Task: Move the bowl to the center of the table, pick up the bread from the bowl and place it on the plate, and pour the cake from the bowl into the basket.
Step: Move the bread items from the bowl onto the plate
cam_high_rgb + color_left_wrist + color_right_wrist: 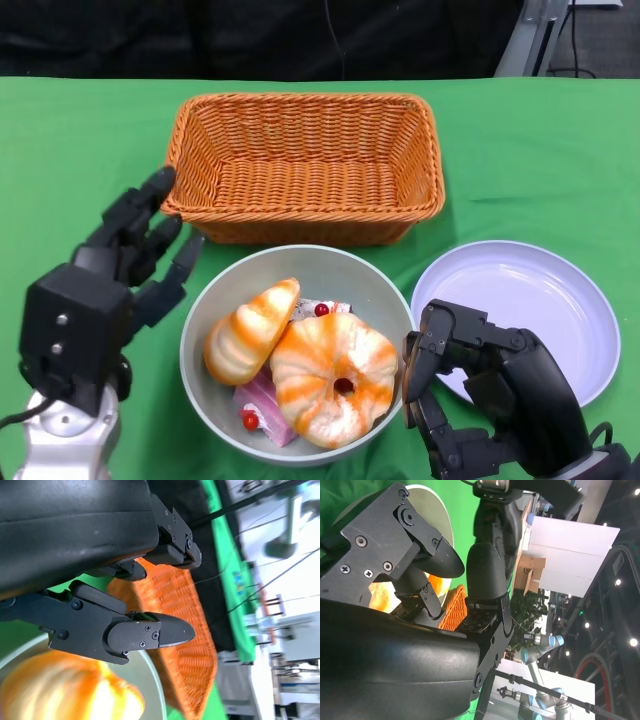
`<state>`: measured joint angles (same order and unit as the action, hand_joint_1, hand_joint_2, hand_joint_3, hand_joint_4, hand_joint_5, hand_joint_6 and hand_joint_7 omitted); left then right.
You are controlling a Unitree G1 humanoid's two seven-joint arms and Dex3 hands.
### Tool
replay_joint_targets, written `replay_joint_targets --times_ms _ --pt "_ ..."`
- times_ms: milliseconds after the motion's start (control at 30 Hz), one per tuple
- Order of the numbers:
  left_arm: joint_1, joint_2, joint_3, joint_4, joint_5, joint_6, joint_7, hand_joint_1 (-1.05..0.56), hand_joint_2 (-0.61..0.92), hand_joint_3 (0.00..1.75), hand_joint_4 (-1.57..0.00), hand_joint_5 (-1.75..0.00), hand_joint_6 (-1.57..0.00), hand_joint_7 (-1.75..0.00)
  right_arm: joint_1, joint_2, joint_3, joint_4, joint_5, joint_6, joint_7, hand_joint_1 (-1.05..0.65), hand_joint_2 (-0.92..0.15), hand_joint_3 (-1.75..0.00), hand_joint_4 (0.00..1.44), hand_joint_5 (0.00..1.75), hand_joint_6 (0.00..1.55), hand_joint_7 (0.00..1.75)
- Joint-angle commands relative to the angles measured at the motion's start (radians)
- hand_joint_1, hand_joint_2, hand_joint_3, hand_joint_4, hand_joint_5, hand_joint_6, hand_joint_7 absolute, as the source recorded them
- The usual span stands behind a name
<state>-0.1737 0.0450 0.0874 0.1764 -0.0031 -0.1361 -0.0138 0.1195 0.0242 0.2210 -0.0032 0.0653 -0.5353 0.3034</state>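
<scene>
Grey bowl holding bread and cake, orange basket behind, white plate right

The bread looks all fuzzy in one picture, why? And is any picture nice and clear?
In the left wrist view the left hand is moving, so the bread blurs, while the black fingers stay sharp. The head view is evenly lit and clear: bowl, basket and plate all look crisp. The right wrist view is mostly blocked by the dark right hand.
</scene>
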Motion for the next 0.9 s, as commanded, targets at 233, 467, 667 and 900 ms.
replay_joint_targets --times_ms 233,467,667,900 --pt "-0.020 0.089 0.059 0.075 -0.188 -0.217 -0.264 -0.23 0.92 0.15 -0.94 -0.19 -0.95 -0.13 -0.006 -0.005 -0.013 0.013 0.011 -0.019 -0.011 -0.08 -0.34 -1.50 0.88 1.73 0.77 1.53" --pt "-0.033 0.105 0.078 0.184 -0.216 -0.375 -0.359 -0.07 0.92 0.28 -0.85 -1.12 -1.21 -0.23 -0.020 -0.028 -0.039 0.007 0.032 -0.038 0.003 -0.16 -0.43 -1.14 0.83 1.57 0.77 1.29" --pt "-0.050 0.119 0.088 0.260 -0.109 -0.460 -0.264 -0.07 0.90 0.35 -0.81 -1.34 -0.94 -0.82 -0.056 -0.086 -0.069 -0.015 0.029 -0.059 0.041 -0.34 -0.71 -0.49 0.71 1.42 0.77 0.87" --pt "-0.087 0.115 0.094 0.358 -0.089 -0.529 -0.208 -0.07 0.84 0.52 -0.76 -1.43 -0.85 -0.98 -0.051 -0.143 -0.082 -0.120 -0.044 -0.039 0.027 -0.33 -0.85 -0.11 0.66 1.15 0.85 0.49"
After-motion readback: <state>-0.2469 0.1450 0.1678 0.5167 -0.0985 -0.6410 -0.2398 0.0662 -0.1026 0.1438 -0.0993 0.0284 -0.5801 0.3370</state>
